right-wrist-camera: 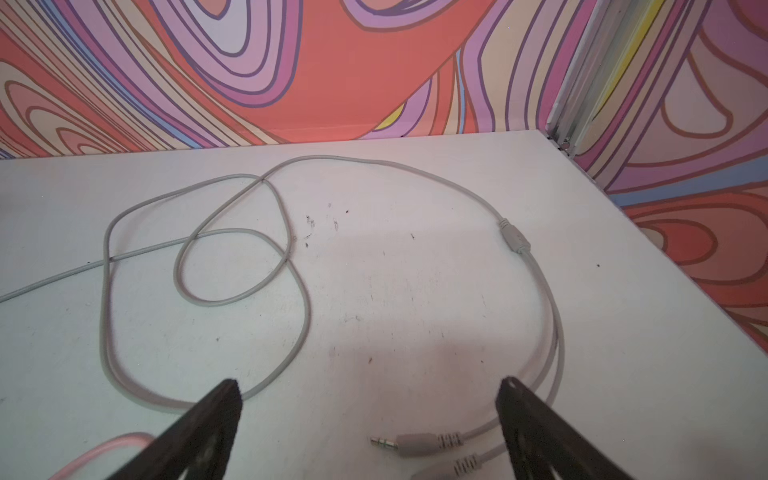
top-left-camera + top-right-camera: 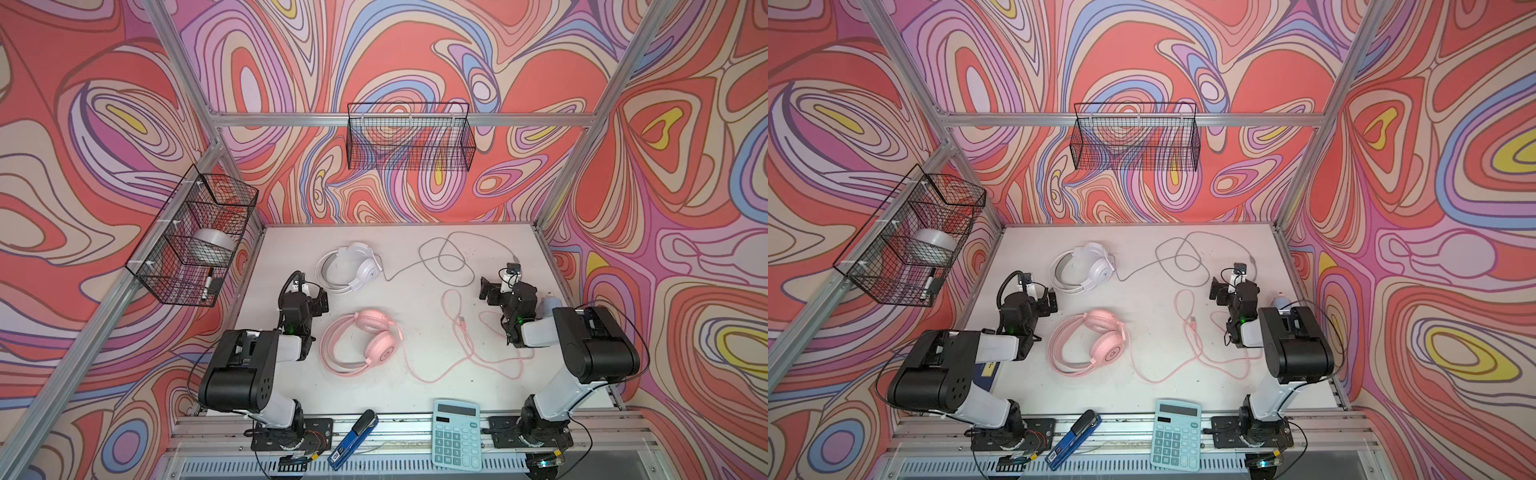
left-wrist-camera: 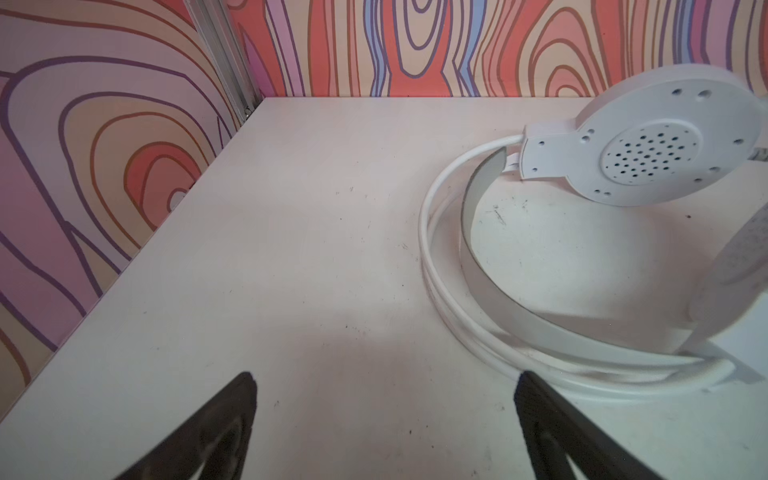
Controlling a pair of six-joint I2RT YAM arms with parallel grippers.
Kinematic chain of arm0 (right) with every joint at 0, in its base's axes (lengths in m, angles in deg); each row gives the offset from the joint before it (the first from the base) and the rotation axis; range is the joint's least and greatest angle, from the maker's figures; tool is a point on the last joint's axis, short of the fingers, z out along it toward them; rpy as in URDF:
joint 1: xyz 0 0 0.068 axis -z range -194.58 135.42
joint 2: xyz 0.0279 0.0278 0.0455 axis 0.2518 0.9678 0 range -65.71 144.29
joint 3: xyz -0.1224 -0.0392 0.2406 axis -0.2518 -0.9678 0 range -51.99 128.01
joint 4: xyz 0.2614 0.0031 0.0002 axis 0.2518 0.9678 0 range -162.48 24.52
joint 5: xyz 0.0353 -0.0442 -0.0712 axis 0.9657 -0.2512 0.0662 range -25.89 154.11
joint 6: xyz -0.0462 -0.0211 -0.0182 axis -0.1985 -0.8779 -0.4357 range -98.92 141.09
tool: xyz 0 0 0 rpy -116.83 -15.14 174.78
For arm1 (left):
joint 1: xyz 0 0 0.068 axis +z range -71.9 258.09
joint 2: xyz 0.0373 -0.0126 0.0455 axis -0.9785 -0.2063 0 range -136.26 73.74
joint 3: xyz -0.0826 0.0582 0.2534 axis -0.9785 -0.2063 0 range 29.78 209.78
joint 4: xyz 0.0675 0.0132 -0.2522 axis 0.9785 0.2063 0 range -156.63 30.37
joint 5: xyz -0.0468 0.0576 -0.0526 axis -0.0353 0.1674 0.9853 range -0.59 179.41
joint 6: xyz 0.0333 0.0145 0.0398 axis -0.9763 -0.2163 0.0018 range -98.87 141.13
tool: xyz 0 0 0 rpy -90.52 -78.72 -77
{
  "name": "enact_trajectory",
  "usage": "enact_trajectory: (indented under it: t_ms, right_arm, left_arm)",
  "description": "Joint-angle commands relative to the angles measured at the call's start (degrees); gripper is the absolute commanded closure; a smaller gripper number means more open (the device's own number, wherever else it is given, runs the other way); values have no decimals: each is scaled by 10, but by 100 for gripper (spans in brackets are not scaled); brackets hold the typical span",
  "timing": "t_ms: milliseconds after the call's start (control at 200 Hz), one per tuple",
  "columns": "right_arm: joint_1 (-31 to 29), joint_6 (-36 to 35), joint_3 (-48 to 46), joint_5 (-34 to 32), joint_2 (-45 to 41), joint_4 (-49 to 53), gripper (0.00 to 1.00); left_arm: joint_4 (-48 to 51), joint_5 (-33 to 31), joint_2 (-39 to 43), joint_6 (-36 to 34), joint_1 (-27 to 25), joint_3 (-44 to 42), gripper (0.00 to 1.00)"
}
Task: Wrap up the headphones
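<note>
The white headphones (image 2: 365, 270) (image 2: 1096, 270) lie at the back left of the table. Their grey cord (image 1: 515, 239) runs right in loose loops and ends in two jack plugs (image 1: 415, 444). The pink headphones (image 2: 380, 345) (image 2: 1108, 351) lie in the middle, and their pink cord (image 1: 120, 440) trails off to the right. My left gripper (image 2: 321, 298) (image 3: 384, 380) is open over bare table beside the white headband (image 3: 469, 266). My right gripper (image 2: 488, 289) (image 1: 368, 384) is open above the grey plugs, holding nothing.
Wire baskets hang on the back wall (image 2: 409, 137) and the left wall (image 2: 195, 237); the left basket holds a tape roll and a marker. A calculator (image 2: 456, 434) and a blue stapler (image 2: 353, 432) lie on the front rail. A white bottle (image 2: 550, 303) stands by the right arm.
</note>
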Motion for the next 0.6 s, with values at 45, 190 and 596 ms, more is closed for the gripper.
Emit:
enact_trajectory:
  t_ms: [45, 190, 596]
  right_arm:
    - [0, 1, 8, -2, 5, -6, 2]
    - [0, 1, 8, -2, 5, -7, 1]
    - [0, 1, 8, -3, 5, -6, 2]
  left_arm:
    - [-9, -4, -5, -6, 0, 6, 0]
    - [-9, -3, -4, -6, 0, 6, 0]
    - [-6, -1, -4, -8, 0, 8, 0]
